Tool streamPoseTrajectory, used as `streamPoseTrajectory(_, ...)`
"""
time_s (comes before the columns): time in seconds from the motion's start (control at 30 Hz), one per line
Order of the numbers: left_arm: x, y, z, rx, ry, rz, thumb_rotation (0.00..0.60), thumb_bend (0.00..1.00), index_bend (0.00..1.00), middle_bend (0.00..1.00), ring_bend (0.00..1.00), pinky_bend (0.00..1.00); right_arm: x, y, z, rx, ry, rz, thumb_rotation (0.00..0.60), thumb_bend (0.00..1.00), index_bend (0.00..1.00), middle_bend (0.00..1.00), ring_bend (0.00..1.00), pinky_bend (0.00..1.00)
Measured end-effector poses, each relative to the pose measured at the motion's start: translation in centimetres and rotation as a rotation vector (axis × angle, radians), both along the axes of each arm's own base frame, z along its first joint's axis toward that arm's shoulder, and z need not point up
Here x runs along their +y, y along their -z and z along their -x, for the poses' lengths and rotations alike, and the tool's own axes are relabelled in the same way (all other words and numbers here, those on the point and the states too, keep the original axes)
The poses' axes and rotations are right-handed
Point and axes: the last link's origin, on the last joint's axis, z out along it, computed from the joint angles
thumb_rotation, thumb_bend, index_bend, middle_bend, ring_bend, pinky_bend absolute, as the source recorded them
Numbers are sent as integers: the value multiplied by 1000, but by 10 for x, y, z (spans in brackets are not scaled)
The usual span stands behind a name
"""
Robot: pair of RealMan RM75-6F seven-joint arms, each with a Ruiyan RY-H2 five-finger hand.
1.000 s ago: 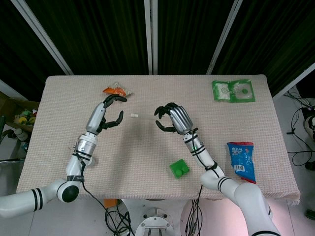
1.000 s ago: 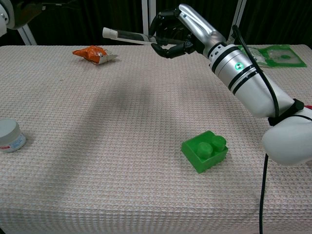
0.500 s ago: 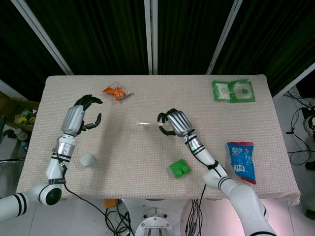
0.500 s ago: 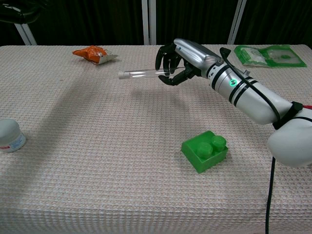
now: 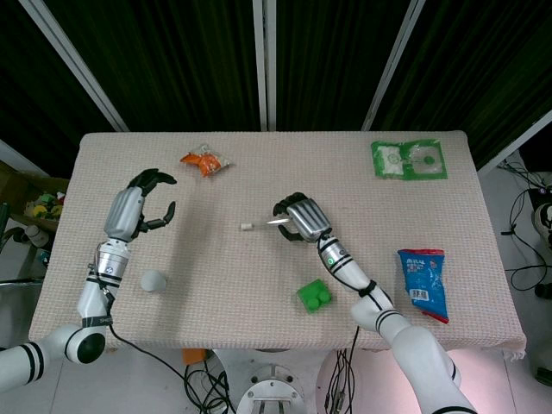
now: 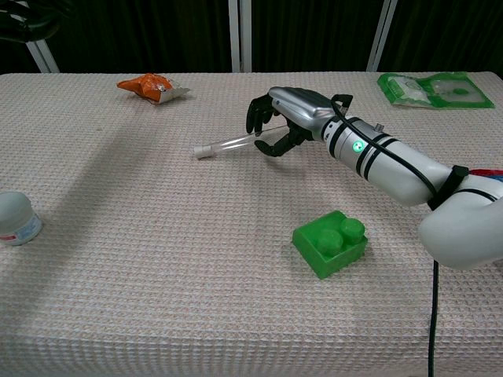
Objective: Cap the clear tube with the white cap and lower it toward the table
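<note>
Tube [image 6: 230,143] with white cap [image 6: 202,151] is gripped by right hand [image 6: 284,119] low over table [image 6: 157,259]; left hand [image 5: 138,207] is held open, empty.

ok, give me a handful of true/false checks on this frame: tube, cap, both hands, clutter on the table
1. The right hand holds the clear tube. True.
2. The white cap sits on the tube's free end. True.
3. The left hand is holding the tube too. False: it is off to the side, well apart from the tube, holding nothing, fingers apart.
4. The green block lies under the tube. False: it sits nearer the robot, beside the right forearm.
5. The orange packet lies toward the far edge of the table. True.
6. The tube stands upright. False: it points sideways, capped end lower, close to the cloth.
</note>
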Motion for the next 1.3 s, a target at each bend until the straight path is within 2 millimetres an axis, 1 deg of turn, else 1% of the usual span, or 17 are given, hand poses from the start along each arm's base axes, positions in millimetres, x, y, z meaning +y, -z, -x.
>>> streamPoseTrajectory(0.2, -3, -5, 4, 21, -2, -8, 450, 426, 300, 245, 129, 148, 0, -4, 6, 46, 0, 11, 600, 296, 172, 286, 155, 179)
streamPoseTrajectory(0.27, -4, -10, 8, 43, -7, -12, 450, 422, 300, 245, 129, 148, -1, -9, 9, 54, -5, 21, 600, 295, 155, 275, 152, 175)
streamPoseTrajectory(0.37, -8, -22, 19, 119, -21, -24, 449, 413, 302, 245, 130, 148, -4, -24, 16, 46, -14, 54, 600, 311, 153, 278, 152, 174)
streamPoseTrajectory(0.47, -14, -41, 35, 243, -49, -39, 453, 404, 304, 245, 130, 148, -5, -48, 27, 39, -21, 91, 600, 321, 153, 283, 161, 174)
streamPoseTrajectory(0.5, -16, -46, 41, 287, -59, -45, 458, 404, 304, 245, 130, 147, -5, -60, 32, 40, -22, 106, 600, 321, 153, 283, 162, 174)
streamPoseTrajectory(0.57, -24, -61, 54, 396, -86, -63, 488, 405, 306, 245, 130, 147, -2, -78, 41, 48, -20, 126, 600, 322, 153, 269, 160, 174)
streamPoseTrajectory(0.67, -40, -84, 76, 538, -130, -104, 557, 398, 313, 246, 130, 146, 8, -112, 56, 67, -1, 155, 600, 322, 154, 233, 143, 174)
streamPoseTrajectory(0.73, -51, -92, 86, 571, -150, -129, 584, 380, 317, 247, 130, 146, 20, -140, 68, 79, 28, 176, 600, 323, 154, 222, 132, 174)
streamPoseTrajectory(0.77, -59, -96, 91, 578, -163, -145, 588, 377, 318, 248, 130, 146, 27, -154, 74, 84, 45, 187, 600, 324, 154, 216, 126, 174)
streamPoseTrajectory(0.87, -82, -102, 105, 582, -183, -175, 594, 377, 318, 248, 130, 146, 55, -204, 100, 109, 128, 235, 600, 327, 154, 200, 104, 170)
streamPoseTrajectory(0.9, -89, -103, 108, 583, -184, -181, 597, 377, 318, 248, 130, 146, 70, -225, 113, 124, 172, 260, 600, 327, 154, 198, 100, 166)
streamPoseTrajectory(0.97, -106, -104, 112, 590, -180, -190, 599, 377, 318, 248, 130, 146, 95, -252, 135, 148, 242, 297, 600, 327, 154, 189, 87, 152)
streamPoseTrajectory(1.0, -113, -104, 113, 594, -176, -193, 599, 377, 318, 248, 130, 146, 112, -266, 149, 159, 286, 322, 600, 327, 154, 189, 85, 149)
streamPoseTrajectory(1.1, -138, -102, 111, 604, -159, -199, 600, 376, 319, 248, 130, 145, 150, -289, 172, 169, 357, 382, 600, 330, 154, 189, 85, 149)
streamPoseTrajectory(1.13, -146, -100, 110, 603, -156, -200, 600, 376, 318, 248, 130, 145, 161, -293, 178, 168, 372, 397, 600, 330, 153, 189, 85, 149)
streamPoseTrajectory(1.2, -163, -96, 107, 596, -154, -203, 599, 377, 318, 248, 130, 145, 187, -299, 189, 159, 407, 425, 600, 332, 153, 189, 85, 149)
streamPoseTrajectory(1.3, -184, -89, 103, 577, -162, -201, 600, 377, 318, 248, 130, 144, 217, -301, 200, 138, 439, 441, 600, 332, 153, 191, 85, 149)
